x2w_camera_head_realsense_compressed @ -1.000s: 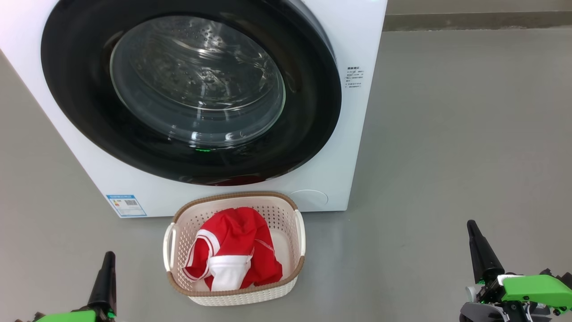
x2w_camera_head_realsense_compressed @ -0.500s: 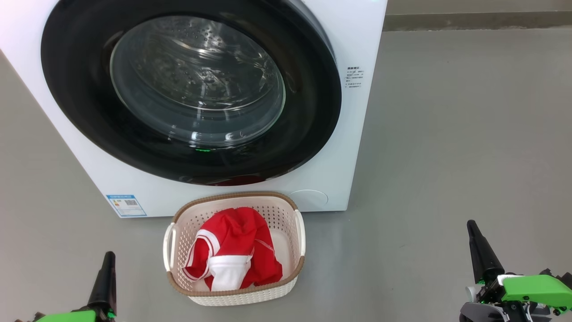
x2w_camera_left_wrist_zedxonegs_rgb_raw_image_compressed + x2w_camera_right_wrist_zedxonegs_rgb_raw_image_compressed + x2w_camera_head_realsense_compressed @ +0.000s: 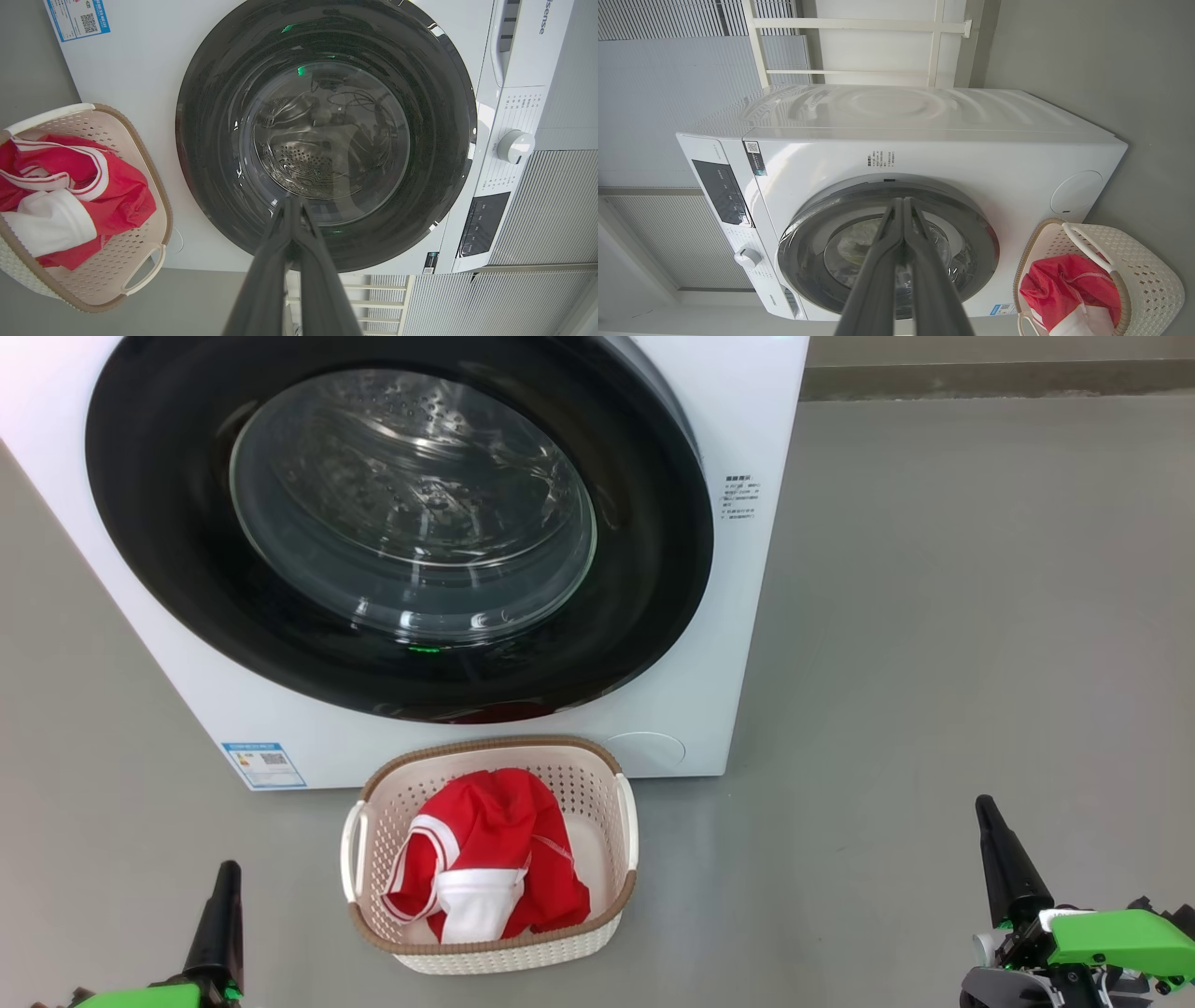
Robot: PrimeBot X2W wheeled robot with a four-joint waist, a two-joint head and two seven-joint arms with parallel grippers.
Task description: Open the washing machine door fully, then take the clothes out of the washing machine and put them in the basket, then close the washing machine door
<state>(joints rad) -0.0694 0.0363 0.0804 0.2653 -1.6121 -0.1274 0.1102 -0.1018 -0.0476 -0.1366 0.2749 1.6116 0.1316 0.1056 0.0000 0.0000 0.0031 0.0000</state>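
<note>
While the washing machine door [image 3: 411, 513] is shut against the washing machine [image 3: 738, 616], one basket [image 3: 490, 744] is set just before it, with one heap of clothes [image 3: 495, 859] inside. Open floor [image 3: 934, 616] is left on both sides. The left gripper [image 3: 227, 870] and right gripper [image 3: 982, 803] are held low, jaws together.

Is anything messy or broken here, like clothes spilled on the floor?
Nothing stands out. The red clothes lie inside the basket, which stands upright before the washing machine, and the washing machine door looks shut.

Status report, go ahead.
Left jaws, right jaws shut, empty; washing machine door closed, clothes in basket; nothing blocking.
</note>
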